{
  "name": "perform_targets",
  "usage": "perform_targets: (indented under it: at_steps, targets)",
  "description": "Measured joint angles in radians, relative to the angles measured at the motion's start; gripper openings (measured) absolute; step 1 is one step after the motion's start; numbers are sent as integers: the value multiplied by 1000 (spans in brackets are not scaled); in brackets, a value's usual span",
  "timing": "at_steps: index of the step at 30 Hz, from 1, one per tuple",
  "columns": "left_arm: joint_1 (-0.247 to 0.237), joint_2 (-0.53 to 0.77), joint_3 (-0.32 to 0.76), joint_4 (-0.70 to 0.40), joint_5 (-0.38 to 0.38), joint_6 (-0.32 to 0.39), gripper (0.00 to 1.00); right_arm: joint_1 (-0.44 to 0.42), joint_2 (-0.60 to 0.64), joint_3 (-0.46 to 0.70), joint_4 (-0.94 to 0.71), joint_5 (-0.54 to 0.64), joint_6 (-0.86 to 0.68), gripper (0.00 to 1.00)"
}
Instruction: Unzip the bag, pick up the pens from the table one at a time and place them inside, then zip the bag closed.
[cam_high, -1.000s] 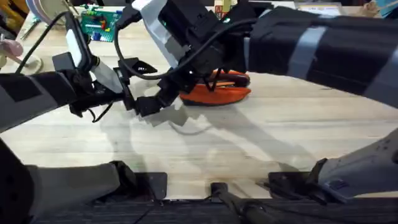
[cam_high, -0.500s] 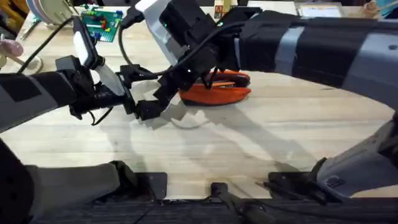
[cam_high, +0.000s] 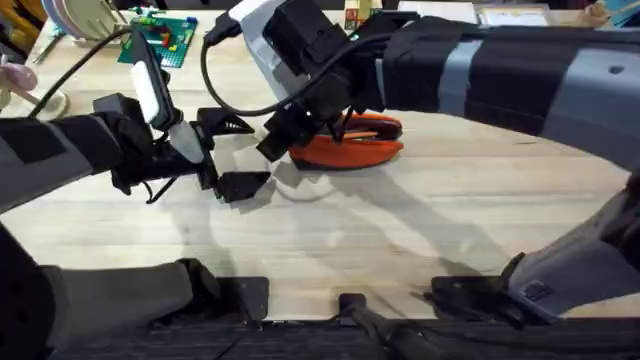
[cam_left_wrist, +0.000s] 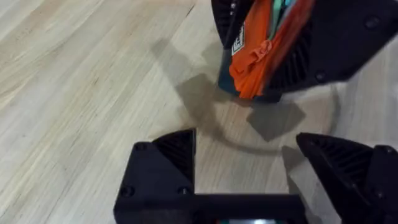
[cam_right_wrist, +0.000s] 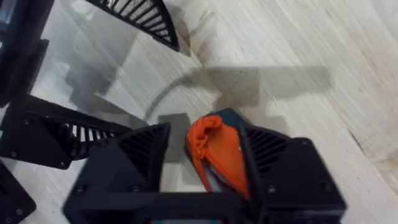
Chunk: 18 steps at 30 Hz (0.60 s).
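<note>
The right gripper (cam_right_wrist: 208, 158) is closing around one end of the soft orange fabric pouch (cam_high: 350, 148), partly hidden behind it; the left gripper (cam_left_wrist: 249, 162) gapes apart over the pale wooden table (cam_high: 420, 220).

**Orange Against Black And Pale Wood**

Bright orange on the bag (cam_high: 350, 148), with a dark teal edge showing at its end (cam_right_wrist: 219, 149) between the still-open black ribbed jaws of the right gripper (cam_right_wrist: 208, 155). Orange zipper tape and a white label patch just beyond the open black jaws of the left gripper (cam_left_wrist: 249, 165). Pale, light-coloured wood with fine brown grain across the table (cam_high: 420, 230), grey shadows under both jaws.
</note>
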<state>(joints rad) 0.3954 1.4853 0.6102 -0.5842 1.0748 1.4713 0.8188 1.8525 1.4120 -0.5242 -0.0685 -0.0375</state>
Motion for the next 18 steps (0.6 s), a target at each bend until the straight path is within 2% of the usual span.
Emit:
perform_targets:
  at_steps: [11,18]
  targets:
    - [0,0,0,0,-3,14,993,0,0,0,-2,0,7,292]
    - [0,0,0,0,-3,15,993,0,0,0,0,0,8,122]
